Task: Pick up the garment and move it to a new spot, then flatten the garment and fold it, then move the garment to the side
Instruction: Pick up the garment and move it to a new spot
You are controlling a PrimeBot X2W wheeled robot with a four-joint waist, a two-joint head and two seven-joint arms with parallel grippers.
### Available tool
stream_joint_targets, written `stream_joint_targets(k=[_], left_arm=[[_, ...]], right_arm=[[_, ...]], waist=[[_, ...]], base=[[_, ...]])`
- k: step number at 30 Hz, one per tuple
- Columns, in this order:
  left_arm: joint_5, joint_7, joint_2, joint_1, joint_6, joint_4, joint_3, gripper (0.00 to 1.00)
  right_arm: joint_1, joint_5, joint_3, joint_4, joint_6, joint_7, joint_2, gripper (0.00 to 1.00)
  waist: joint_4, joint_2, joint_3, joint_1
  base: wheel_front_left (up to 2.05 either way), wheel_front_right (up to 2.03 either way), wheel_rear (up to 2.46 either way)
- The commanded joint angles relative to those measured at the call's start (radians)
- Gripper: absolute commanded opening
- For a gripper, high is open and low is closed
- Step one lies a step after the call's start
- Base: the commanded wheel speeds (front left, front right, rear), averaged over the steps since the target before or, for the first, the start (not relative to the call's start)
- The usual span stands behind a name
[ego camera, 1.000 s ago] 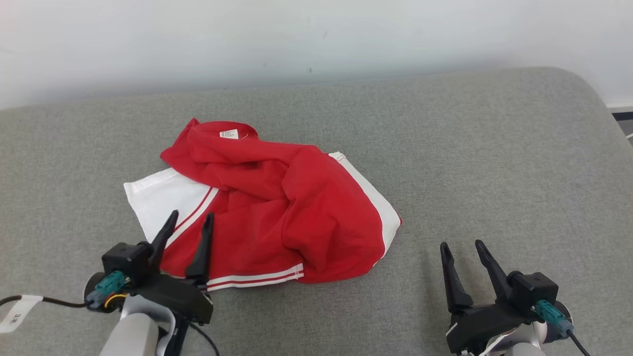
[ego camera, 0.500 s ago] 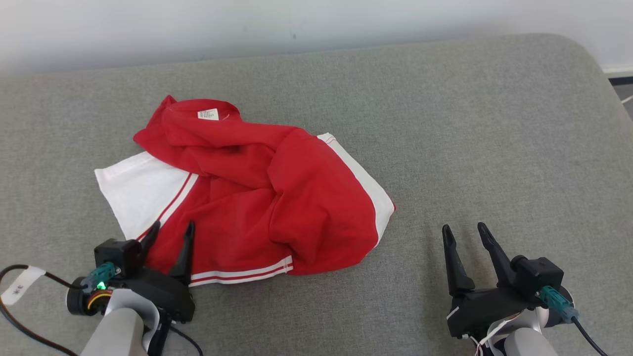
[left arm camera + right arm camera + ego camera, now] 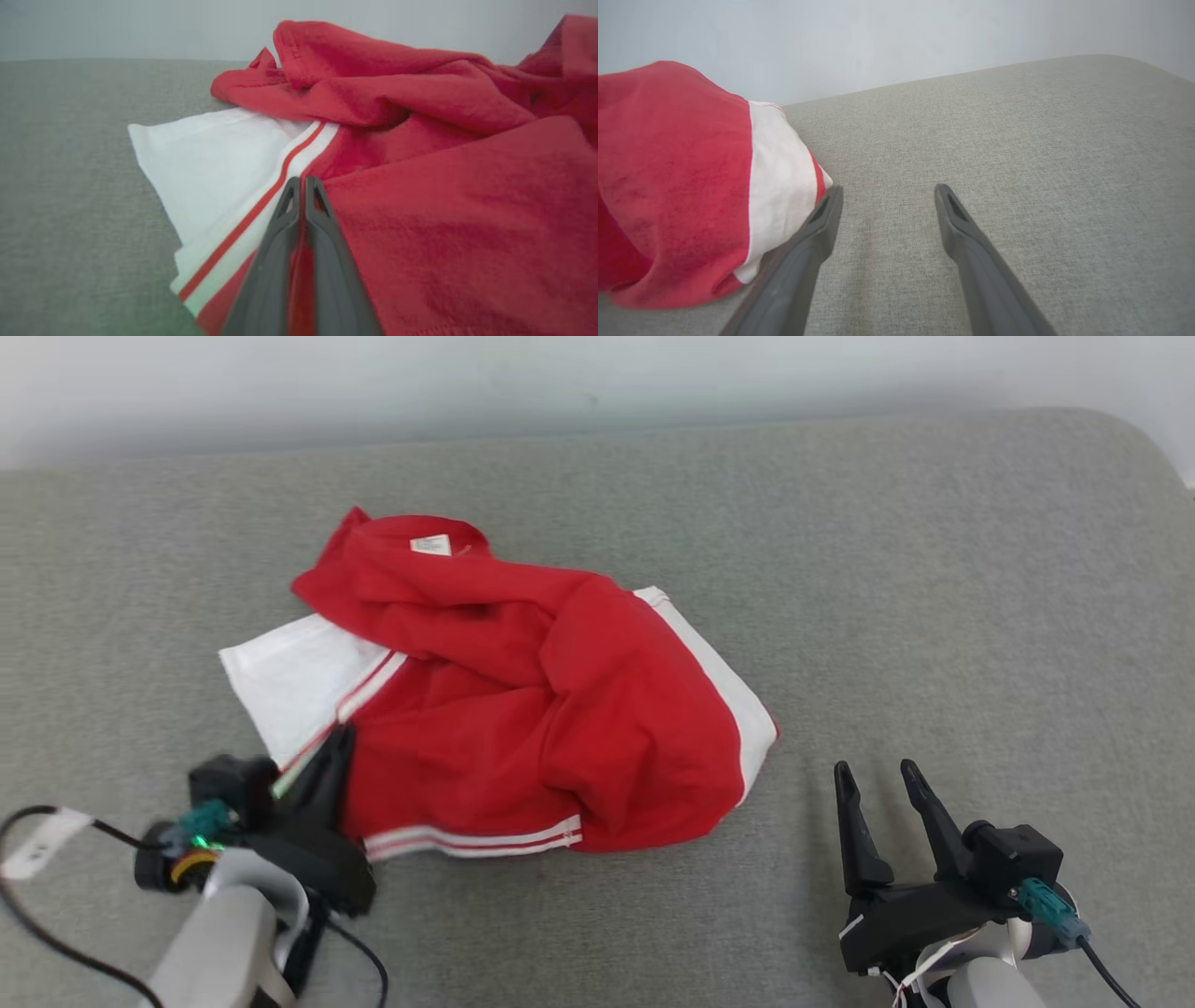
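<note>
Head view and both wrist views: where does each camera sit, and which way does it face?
Head view: on the head, forward and down at the garment on grey cushion; shows left end effector and right end effector.
Left wrist view: on that wrist, along its shut fingers pinching the garment's striped edge.
Right wrist view: on that wrist, along its open fingers, over cushion beside the garment.
Shared: all see the garment.

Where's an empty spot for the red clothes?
Bare grey cushion lies right of the garment, past the right gripper, and along the wall. It's crowded at the left gripper, jaws shut on the garment.
</note>
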Motion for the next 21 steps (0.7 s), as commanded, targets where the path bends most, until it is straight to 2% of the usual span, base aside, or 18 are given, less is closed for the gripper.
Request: stream_joint_targets(k=[1,7,10,21], left_arm=[[-0.007,-0.001,0.018,0.001,0.001,-0.041,0.014,0.00],[-0.029,-0.001,0.081,-0.048,0.001,-0.246,0.133,0.00],[-0.016,-0.001,0.157,-0.087,0.001,-0.341,0.169,0.00],[0.031,-0.001,0.323,-0.201,0.001,-0.353,0.204,0.00]], right_arm=[[0.009,0.000,-0.004,0.000,-0.001,-0.001,0.003,1.00],[0.032,0.010,-0.016,0.008,-0.001,-0.001,0.011,1.00],[0.045,0.016,-0.016,0.012,-0.001,-0.001,0.020,1.00],[0.064,0.019,-0.024,0.011,-0.001,-0.001,0.032,1.00]], waist=[[0.032,0.0000,-0.026,-0.0001],[0.081,0.0000,-0.072,-0.0001],[0.104,0.0000,-0.095,-0.0001],[0.126,0.0000,-0.108,-0.0001]], base=[[0.00,0.00,0.00],[0.00,0.00,0.00],[0.00,0.00,0.00],[0.00,0.00,0.00]])
